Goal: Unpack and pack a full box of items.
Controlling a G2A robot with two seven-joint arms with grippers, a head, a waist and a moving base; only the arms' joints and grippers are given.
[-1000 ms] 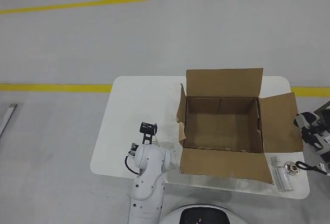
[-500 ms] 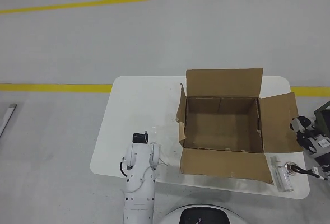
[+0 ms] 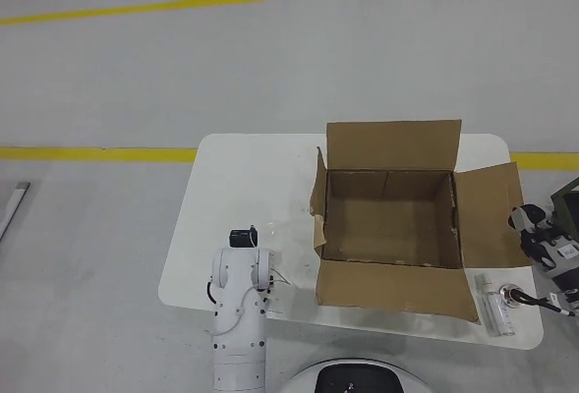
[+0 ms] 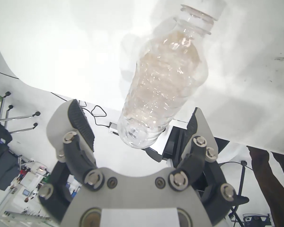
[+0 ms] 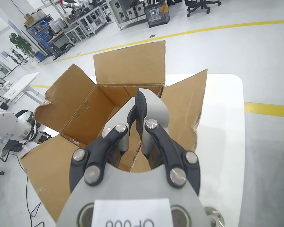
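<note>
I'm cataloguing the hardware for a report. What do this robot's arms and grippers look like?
The left arm and right arm are white with rounded joints; a black cable loops beside the left one. The left gripper and right gripper match: grey metal base with a white label, black linkages with silver bolts, pale finger shells with black ribbed pads.

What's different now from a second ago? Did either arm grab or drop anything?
The left gripper, open, moved a little lower and slightly leftward; the clear bottle lies on the table before it, not gripped. The right gripper, shut and empty, shifted only slightly. The cardboard box stayed put.
</note>
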